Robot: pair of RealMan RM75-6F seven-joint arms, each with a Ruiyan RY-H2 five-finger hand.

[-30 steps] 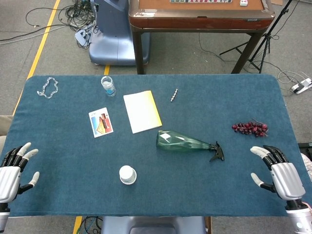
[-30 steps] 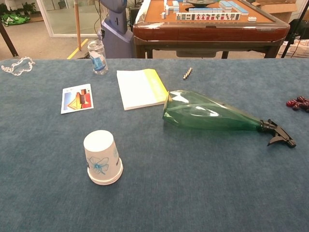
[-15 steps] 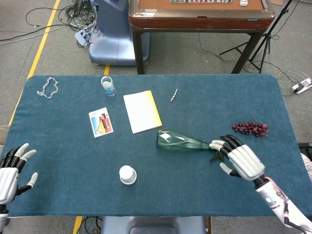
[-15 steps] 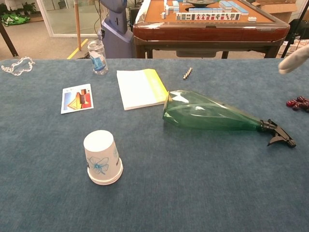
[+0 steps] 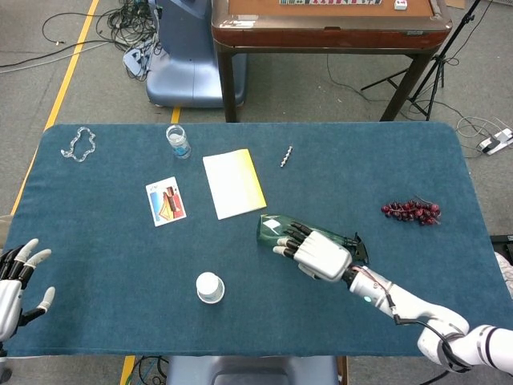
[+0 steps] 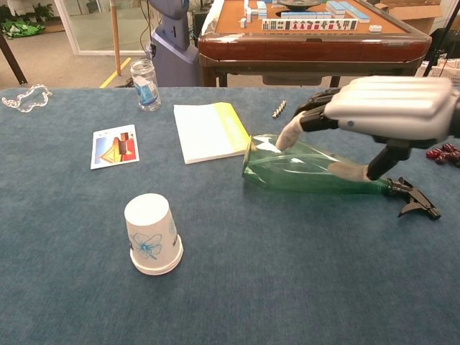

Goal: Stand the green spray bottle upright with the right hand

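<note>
Head view: the green spray bottle (image 5: 300, 232) lies on its side mid-bench, black trigger head (image 6: 417, 199) pointing toward the grapes (image 5: 411, 210). The right robot hand (image 5: 315, 252) hovers over its body, fingers partly open, holding nothing (chest view shows the thumb near the glassy wall). The left robot hand (image 5: 14, 281) rests open at the bench (image 5: 112, 265) edge.

A robot lab: taped floor, loose cables (image 5: 120, 20), light stand (image 5: 437, 60), mahjong table (image 5: 329, 28).
</note>
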